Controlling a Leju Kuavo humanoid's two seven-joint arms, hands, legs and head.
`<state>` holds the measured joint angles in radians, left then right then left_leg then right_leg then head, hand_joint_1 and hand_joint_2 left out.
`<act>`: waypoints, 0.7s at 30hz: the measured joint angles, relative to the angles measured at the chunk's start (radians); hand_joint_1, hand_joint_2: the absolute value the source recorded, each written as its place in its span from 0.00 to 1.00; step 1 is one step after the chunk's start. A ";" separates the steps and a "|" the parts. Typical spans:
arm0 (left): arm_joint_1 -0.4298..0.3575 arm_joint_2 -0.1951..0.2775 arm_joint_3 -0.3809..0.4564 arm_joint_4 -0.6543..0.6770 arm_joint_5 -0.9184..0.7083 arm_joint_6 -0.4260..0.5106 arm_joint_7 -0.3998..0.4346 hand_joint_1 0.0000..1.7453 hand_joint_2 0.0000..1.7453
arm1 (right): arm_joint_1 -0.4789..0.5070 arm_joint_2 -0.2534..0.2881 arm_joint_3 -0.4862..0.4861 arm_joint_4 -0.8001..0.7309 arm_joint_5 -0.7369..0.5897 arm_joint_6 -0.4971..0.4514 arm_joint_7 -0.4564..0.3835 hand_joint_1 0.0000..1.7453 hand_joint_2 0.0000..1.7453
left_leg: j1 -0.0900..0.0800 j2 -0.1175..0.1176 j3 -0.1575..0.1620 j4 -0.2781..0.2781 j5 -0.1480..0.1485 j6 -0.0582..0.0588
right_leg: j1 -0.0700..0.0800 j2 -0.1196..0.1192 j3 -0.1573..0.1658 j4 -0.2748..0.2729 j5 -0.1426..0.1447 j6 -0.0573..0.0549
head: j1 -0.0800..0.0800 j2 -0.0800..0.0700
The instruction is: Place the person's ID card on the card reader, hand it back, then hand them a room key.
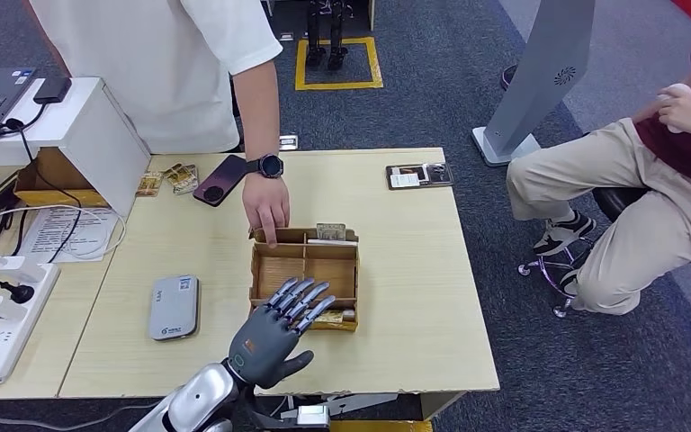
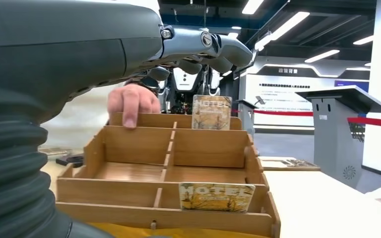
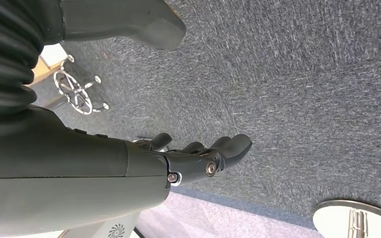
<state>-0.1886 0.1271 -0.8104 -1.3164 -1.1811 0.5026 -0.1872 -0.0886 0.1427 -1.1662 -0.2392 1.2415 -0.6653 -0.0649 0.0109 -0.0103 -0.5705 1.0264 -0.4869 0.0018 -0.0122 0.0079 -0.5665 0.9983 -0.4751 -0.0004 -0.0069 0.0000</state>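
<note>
My left hand (image 1: 274,333) hovers over the near edge of the wooden card tray (image 1: 260,270), fingers spread apart and stretched forward, nothing in it; I read this as lining up for a room key. Nearest key card (image 2: 216,197) stands upright in the tray's front slot, printed HOTEL, just under my fingertips, so that one looks easiest to take. A second key card (image 2: 211,112) stands in the back slot, far side of the tray. The person's hand (image 1: 265,207) rests on the tray's back rim, one finger pressing it, probably steadying it or pointing. Card reader (image 1: 174,307), the grey flat box, lies on the table (image 1: 414,297) just beside the tray on my left, nothing on top of it. I can't pick out an ID card anywhere for sure; the small cards (image 1: 173,178) and a dark phone (image 1: 220,180) by the person's arm are too small to identify. My right hand (image 3: 198,158) hangs over grey carpet, fingers open and stretched out, gripping nothing, out of the way. Guess: ID steps done, key step in hand
</note>
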 joint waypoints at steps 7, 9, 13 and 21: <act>-0.034 -0.047 -0.024 0.044 0.051 -0.014 -0.028 0.00 1.00 | -0.003 0.000 0.006 0.000 0.013 0.001 0.000 0.00 1.00 | 0.000 0.000 0.000 0.000 0.000 0.000 | 0.000 0.000 0.000 0.000 0.000 0.000 | 0.000 0.000; -0.049 -0.068 -0.038 0.063 0.061 -0.020 -0.033 0.00 1.00 | -0.006 0.000 0.008 0.000 0.015 0.001 0.000 0.00 1.00 | 0.000 0.000 0.000 0.000 0.000 0.000 | 0.000 0.000 0.000 0.000 0.000 0.000 | 0.000 0.000; -0.066 -0.094 -0.054 0.088 0.069 -0.025 -0.039 0.00 1.00 | -0.007 0.000 0.010 0.001 0.016 0.002 0.000 0.00 1.00 | 0.000 0.000 0.000 0.000 0.000 0.000 | 0.000 0.000 0.000 0.000 0.000 0.000 | 0.000 0.000; -0.091 -0.124 -0.072 0.119 0.084 -0.036 -0.042 0.00 1.00 | -0.010 0.000 0.023 0.002 0.026 0.003 0.001 0.00 1.00 | 0.000 0.000 0.000 0.000 0.000 0.000 | 0.000 0.000 0.000 0.000 0.000 0.000 | 0.000 0.000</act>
<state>-0.2794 0.0035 -0.8827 -1.1976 -1.0969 0.4664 -0.2289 -0.0985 0.1427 -1.1437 -0.2377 1.2672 -0.6625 -0.0643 0.0109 -0.0105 -0.5706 1.0264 -0.4869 0.0018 -0.0122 0.0079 -0.5669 0.9984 -0.4751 -0.0005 -0.0069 0.0000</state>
